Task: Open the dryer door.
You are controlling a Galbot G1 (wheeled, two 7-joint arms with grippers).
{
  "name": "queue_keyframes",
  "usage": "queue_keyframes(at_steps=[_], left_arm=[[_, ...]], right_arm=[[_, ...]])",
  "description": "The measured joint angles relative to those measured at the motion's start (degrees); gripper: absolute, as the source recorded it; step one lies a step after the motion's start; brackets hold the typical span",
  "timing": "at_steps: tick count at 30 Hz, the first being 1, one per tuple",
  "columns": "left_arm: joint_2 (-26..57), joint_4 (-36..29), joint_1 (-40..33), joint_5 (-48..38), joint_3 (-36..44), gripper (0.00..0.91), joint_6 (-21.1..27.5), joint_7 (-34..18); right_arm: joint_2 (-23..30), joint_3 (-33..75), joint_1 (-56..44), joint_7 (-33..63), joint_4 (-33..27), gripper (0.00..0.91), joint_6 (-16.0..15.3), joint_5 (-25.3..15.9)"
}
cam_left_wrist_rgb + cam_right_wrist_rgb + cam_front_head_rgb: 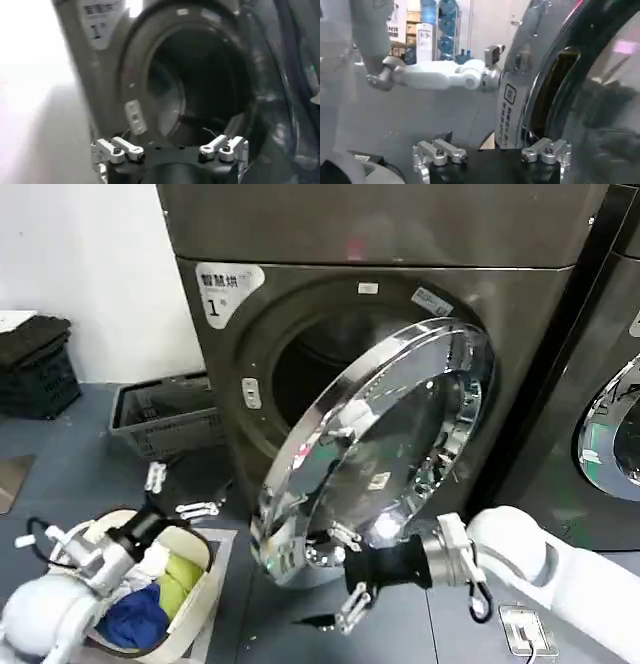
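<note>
- Head view: dryer door [385, 444] swung partway open from the machine carrying the white "1" sticker [226, 289]; chrome ring and dark glass face outward toward the robot, hinged on the right side of the opening.
- Dark drum opening [310, 369] exposed behind the door's left edge.
- Right gripper [355, 589] sits at the door's lower rim, just beside the chrome ring, black wrist and white arm running off to the lower right. Fingers spread apart, nothing clamped between them; can't tell if a fingertip touches the rim.
- Right wrist view: right gripper [491, 154] with both silver fingers apart, door's chrome ring [520, 90] right in front, rim just beside one finger.
- Left gripper [180, 494] low at the left, well apart from the door, over the white laundry basket; fingers wide apart, holding nothing.
- Left wrist view: left gripper [170, 150] spread wide, pointing at the open drum [200, 85]; door latch plate [134, 116] on the machine front.
- White laundry basket [195, 604] with blue and yellow-green cloth at the lower left.
- Neighbouring machine's chrome-ringed door [610, 434] at the right edge, closed.
</note>
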Motion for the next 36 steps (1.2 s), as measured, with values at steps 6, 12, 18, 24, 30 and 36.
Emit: queue_keyframes(at_steps=[6,12,18,24,30,36], left_arm=[[4.35,1.63,-6.73,-0.56,8.15,0.907,-1.79,2.1],[6.04,3.28,-14.48,-0.09,17.99,0.907,-2.38,3.09],[4.97,5.05,-21.86,-0.29,26.17,0.907,-2.51,3.35],[3.48,6.51,-28.38,-1.11,32.8,0.907,-3.06,3.71],[1.94,8.51,-34.41,-1.54,39.51,0.907,-3.97,3.93],[0.23,10.68,-39.81,-2.26,45.32,0.907,-4.77,4.05]], right_arm=[[-2.97,15.39,-14.49,1.75,2.74,0.907,0.58,0.31],[-2.92,29.5,-27.32,4.59,2.37,0.907,1.51,-0.33],[0.58,44.59,-40.99,6.96,2.0,0.907,3.03,-1.93],[9.32,62.07,-56.84,10.83,2.91,0.907,6.75,-4.32],[21.0,74.27,-68.2,16.64,3.55,0.907,11.05,-8.19],[32.09,82.89,-74.17,25.15,2.96,0.907,13.44,-12.27]])
